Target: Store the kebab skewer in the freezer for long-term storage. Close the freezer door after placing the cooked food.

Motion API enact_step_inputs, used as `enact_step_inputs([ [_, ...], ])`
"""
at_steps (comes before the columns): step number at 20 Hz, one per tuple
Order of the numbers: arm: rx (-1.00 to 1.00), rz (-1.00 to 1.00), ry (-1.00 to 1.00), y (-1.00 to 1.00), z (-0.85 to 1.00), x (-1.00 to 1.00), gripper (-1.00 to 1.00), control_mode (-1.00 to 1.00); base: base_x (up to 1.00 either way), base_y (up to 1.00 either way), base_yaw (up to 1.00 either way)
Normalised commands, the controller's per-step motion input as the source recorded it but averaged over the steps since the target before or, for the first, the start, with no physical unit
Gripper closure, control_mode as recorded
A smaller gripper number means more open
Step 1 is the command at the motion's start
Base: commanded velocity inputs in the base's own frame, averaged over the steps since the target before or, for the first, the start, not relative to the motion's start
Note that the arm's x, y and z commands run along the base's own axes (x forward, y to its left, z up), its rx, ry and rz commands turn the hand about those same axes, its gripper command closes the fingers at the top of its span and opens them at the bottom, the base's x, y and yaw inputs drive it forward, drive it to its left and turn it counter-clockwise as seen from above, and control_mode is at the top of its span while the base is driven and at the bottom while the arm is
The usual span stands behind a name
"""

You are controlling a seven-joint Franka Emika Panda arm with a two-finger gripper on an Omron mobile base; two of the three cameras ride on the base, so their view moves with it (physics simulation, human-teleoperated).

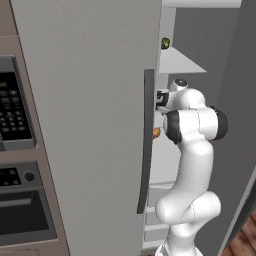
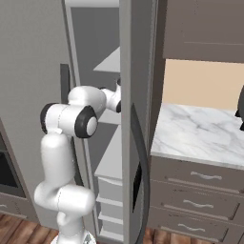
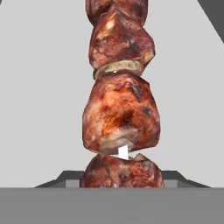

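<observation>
The kebab skewer hangs close before the hand camera, its reddish-brown meat chunks running up the view and a bit of pale stick showing between two of them. A white freezer shelf lies behind it. My gripper reaches into the open freezer, just past the edge of the closed left door. It appears shut on the skewer, though the meat hides the fingertips. A small orange bit of the kebab skewer shows below the hand. The freezer door stands open, edge-on, with its dark handle and dispenser panel.
The closed grey door with a dark bar handle is left of the opening, and the black-fronted oven is beyond it. A small green item sits on an upper shelf. White drawers fill the freezer's bottom. A marble counter lies to the right.
</observation>
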Motion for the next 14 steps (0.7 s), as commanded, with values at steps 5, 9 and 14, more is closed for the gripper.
enact_step_inputs([
  [5, 0.0, 0.07, -0.07, -0.02, -0.34, 0.25, 1.0, -1.0, 0.0, 0.0, 0.0],
  [9, 0.0, 0.06, -0.02, -0.18, -0.09, 0.19, 1.0, -1.0, 0.0, 0.0, 0.0],
  [14, 0.0, 0.0, 0.0, 0.0, -0.02, 0.0, -1.0, -1.0, 0.0, 0.0, 0.0],
])
